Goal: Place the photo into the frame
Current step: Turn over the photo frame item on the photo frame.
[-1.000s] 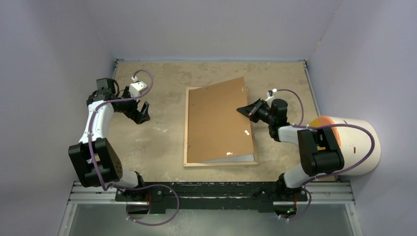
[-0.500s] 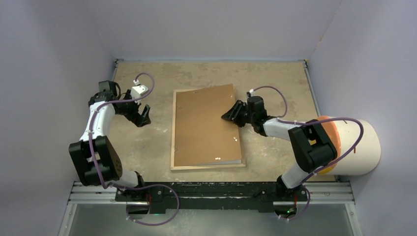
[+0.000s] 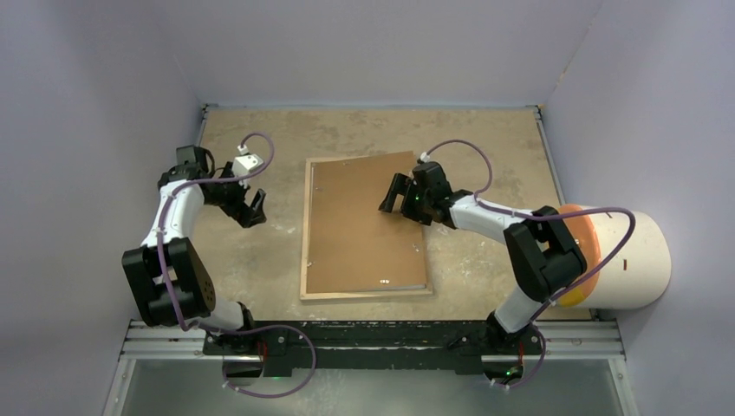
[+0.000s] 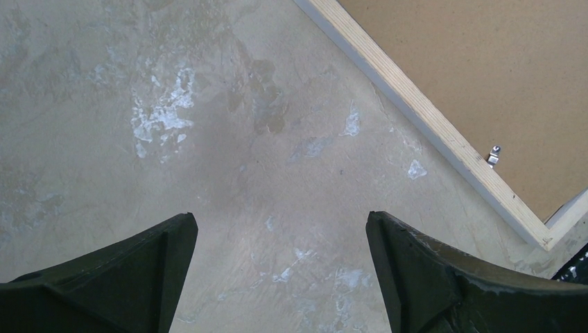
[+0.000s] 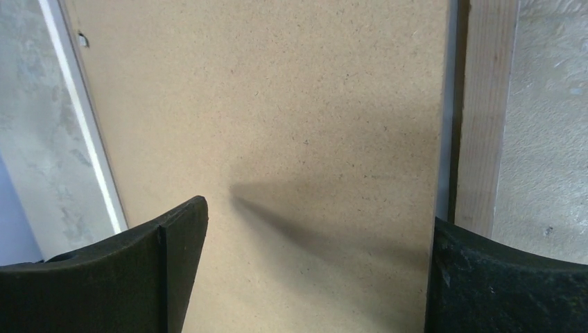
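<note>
One frame (image 3: pixel 305 238) flat beneath spread right claw (image 3: pixel 393 203).

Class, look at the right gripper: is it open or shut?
Open. In the wrist view the right gripper's fingers stand wide apart above the backing board, with nothing clamped between them.

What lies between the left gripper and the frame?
Only bare table separates the left gripper from the frame; the left wrist view shows it.
</note>
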